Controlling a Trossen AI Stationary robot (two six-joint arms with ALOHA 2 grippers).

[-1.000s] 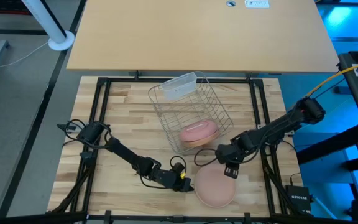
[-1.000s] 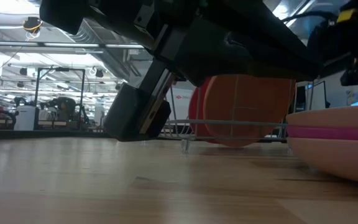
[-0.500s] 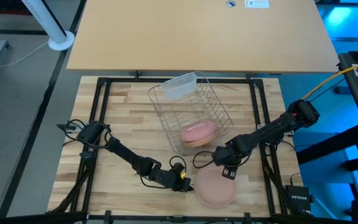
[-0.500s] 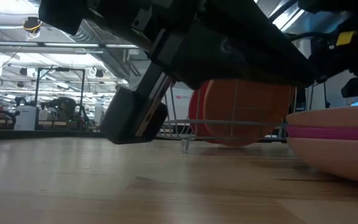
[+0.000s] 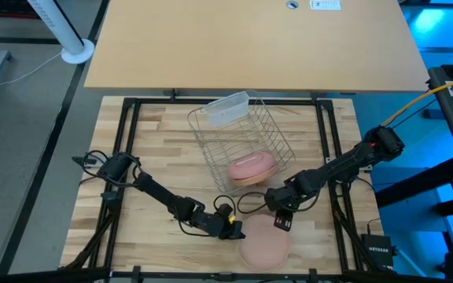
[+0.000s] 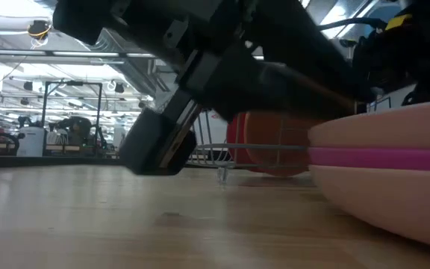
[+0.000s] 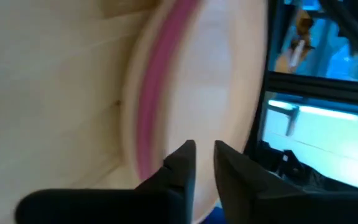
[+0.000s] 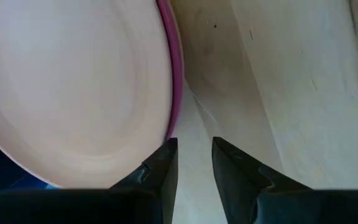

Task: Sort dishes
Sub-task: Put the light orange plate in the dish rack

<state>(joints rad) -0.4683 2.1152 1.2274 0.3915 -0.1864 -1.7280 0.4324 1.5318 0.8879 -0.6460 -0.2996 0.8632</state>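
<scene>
1. Roughly midway: left gripper (image 5: 233, 230), fingers slightly parted and holding nothing, touches the near stack of plates (image 5: 263, 247), still unsorted.
2. Right gripper (image 5: 281, 222), spread and unladen, hovers beside it.
3. Farther off, two plates (image 5: 250, 168) already stand in the wire rack (image 5: 211, 130).

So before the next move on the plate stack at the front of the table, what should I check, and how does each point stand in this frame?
1. Plate stack flat on the table: ok; the low view shows a peach plate, a magenta one and a peach one nested.
2. Left gripper at the stack's rim: ok, beside its left edge.
3. Left gripper holding a plate: cannot tell; its fingers stand slightly apart over the rim.
4. Right gripper free of the plates: ok; fingers apart, nothing between them.
5. Wire rack has room: ok; it holds plates only at its near end.
</scene>
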